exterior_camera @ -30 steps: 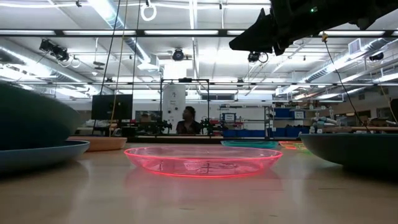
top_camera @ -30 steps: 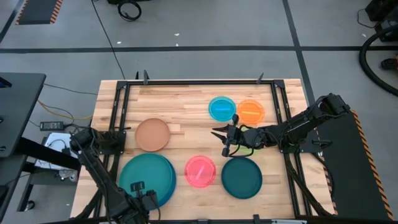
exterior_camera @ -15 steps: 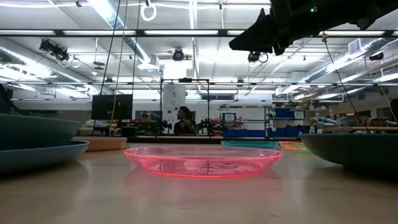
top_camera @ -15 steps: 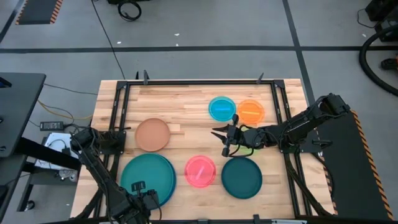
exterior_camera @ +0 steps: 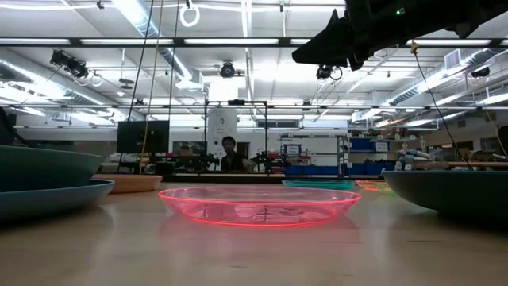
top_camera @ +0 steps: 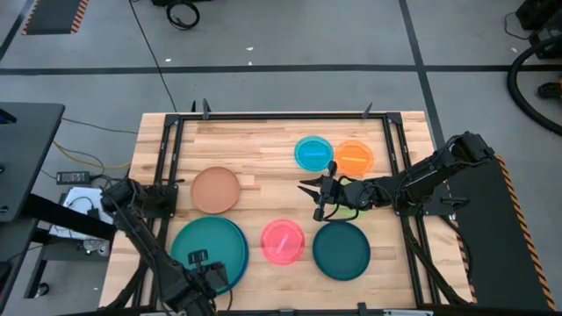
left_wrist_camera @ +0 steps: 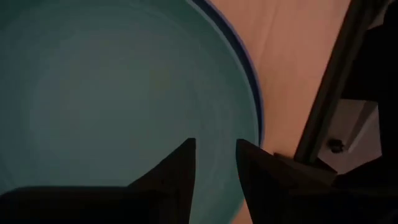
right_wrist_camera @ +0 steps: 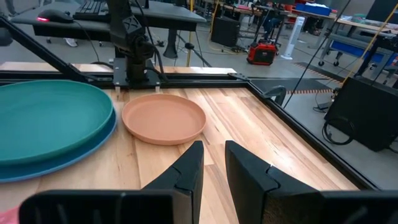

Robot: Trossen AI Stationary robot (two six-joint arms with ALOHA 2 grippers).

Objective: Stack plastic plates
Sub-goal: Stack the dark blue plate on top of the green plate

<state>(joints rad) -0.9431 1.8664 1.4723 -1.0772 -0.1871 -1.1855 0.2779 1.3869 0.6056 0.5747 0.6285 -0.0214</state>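
The large teal plate (top_camera: pixel 207 250) lies nested in the large blue plate (top_camera: pixel 237 270) at the table's near left; the left wrist view shows the teal plate (left_wrist_camera: pixel 112 93) with the blue rim (left_wrist_camera: pixel 252 81) around it. My left gripper (top_camera: pixel 204 269) hangs open over the teal plate's near edge, fingertips (left_wrist_camera: pixel 214 155) apart above it. My right gripper (top_camera: pixel 314 191) hovers open above mid-table. The tan-brown (top_camera: pixel 215 190), pink (top_camera: pixel 283 241), dark teal (top_camera: pixel 342 250), cyan (top_camera: pixel 313 153) and orange (top_camera: pixel 355 158) plates each lie flat and apart. The translucent green plate shows only in part, beneath my right gripper.
A black metal frame (top_camera: pixel 171 158) runs along the table's edges. Bare wood lies between the tan-brown plate and the cyan plate. In the low view the pink plate (exterior_camera: pixel 258 206) sits in the middle, and a person (exterior_camera: pixel 228 155) stands far behind the table.
In the low view the large teal plate's side at the left stood raised a second ago; it has come down and now lies level in the blue plate. My left gripper has edged slightly toward the far edge. My right arm has kept still.
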